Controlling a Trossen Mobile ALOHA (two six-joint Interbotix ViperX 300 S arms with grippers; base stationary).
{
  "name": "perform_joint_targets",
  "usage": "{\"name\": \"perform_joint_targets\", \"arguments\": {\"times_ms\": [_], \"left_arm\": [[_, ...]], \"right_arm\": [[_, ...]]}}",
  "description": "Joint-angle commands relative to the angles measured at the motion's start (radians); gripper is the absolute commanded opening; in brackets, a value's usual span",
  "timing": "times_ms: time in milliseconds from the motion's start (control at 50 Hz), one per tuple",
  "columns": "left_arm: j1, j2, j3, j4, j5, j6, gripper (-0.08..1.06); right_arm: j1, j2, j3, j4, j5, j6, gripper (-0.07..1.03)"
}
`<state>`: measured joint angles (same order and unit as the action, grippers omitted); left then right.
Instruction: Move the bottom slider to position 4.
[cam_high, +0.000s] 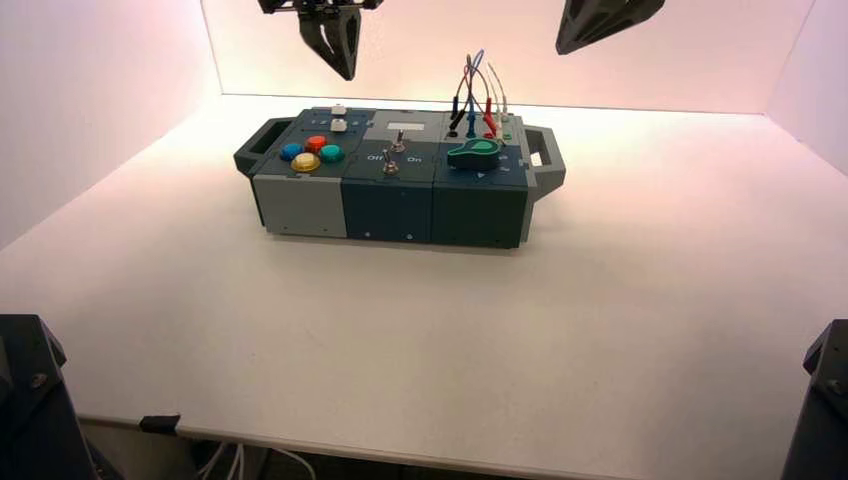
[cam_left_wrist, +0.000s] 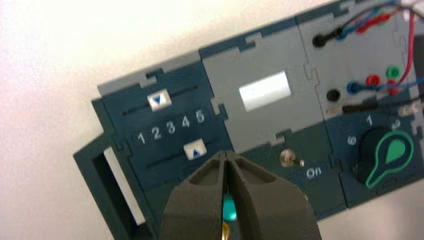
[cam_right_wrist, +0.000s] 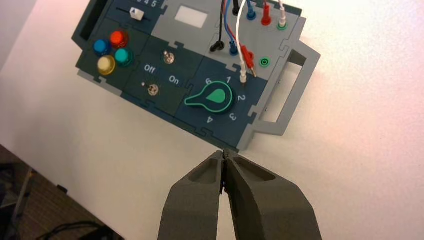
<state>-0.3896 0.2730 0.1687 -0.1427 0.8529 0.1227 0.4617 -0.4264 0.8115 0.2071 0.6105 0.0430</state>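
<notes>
The left gripper (cam_left_wrist: 225, 156) is hovering above the left part of the box (cam_high: 387, 212), its fingers pressing together, clenched on nothing. In the left wrist view its tips are showing close to the bottom slider (cam_left_wrist: 195, 149), which is sitting on the box's dark left panel, its arrow lining up with the 4. Beyond the numbers, the top slider (cam_left_wrist: 159, 100) is standing at 3.

On the side nearer the high camera, four round buttons are clustering: blue (cam_right_wrist: 102, 47), red (cam_right_wrist: 119, 38), yellow (cam_right_wrist: 106, 65) and green (cam_right_wrist: 124, 57). Next to that cluster, two metal switches, one (cam_right_wrist: 168, 58) and another (cam_right_wrist: 153, 90), are sitting by the Off and On lettering. Farther right, the green knob (cam_right_wrist: 216, 97) is pointing towards the switches, and behind it coloured wires (cam_high: 475, 85) are looping up from their sockets. The right gripper (cam_right_wrist: 224, 154) is hanging up on the right, clenched and holding nothing. The box is resting on a pale table (cam_high: 400, 340).
</notes>
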Motion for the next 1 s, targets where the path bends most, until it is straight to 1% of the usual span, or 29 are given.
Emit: {"name": "perform_joint_targets", "arguments": {"times_ms": [20,40,80,240,280,340,360,380,420,460,520,820,1000], "left_arm": [[0.008,-0.063,0.002,0.002,0.02,0.011,-0.03],[0.008,-0.075,0.006,0.002,0.037,0.02,-0.03],[0.008,-0.086,0.009,0.002,0.054,0.031,-0.03],[0.008,-0.124,0.025,0.002,0.117,0.072,-0.03],[0.011,-0.132,0.032,0.002,0.123,0.081,-0.03],[0.011,-0.132,0.032,0.002,0.123,0.081,-0.03],[0.017,-0.138,0.041,0.003,0.124,0.089,-0.03],[0.031,-0.143,0.066,0.005,0.117,0.1,-0.03],[0.049,-0.14,0.084,0.006,0.098,0.107,-0.03],[0.077,-0.126,0.1,0.006,0.074,0.109,-0.03],[0.089,-0.11,0.1,0.006,0.064,0.109,-0.03],[0.091,-0.041,0.077,-0.002,-0.006,0.104,-0.03],[0.089,-0.002,0.057,-0.012,-0.011,0.103,-0.03]], "right_arm": [[-0.003,-0.008,-0.02,0.003,0.008,-0.009,-0.02],[-0.003,-0.008,-0.02,0.002,0.015,-0.015,-0.02],[-0.003,-0.008,-0.02,0.002,0.017,-0.017,-0.02],[-0.003,-0.009,-0.018,0.002,0.02,-0.017,-0.02],[-0.002,-0.009,-0.02,0.002,0.021,-0.017,-0.02],[-0.002,-0.009,-0.02,0.002,0.021,-0.017,-0.02],[-0.002,-0.009,-0.021,0.002,0.023,-0.017,-0.02],[-0.003,-0.011,-0.023,-0.002,0.029,-0.02,-0.02],[-0.003,-0.012,-0.025,-0.002,0.035,-0.023,-0.02],[-0.003,-0.017,-0.025,-0.005,0.04,-0.023,-0.02],[-0.003,-0.02,-0.023,-0.009,0.043,-0.023,-0.02],[-0.002,-0.026,-0.015,-0.011,0.041,-0.023,-0.02],[-0.002,-0.025,-0.02,-0.015,0.038,-0.023,-0.02]]}}
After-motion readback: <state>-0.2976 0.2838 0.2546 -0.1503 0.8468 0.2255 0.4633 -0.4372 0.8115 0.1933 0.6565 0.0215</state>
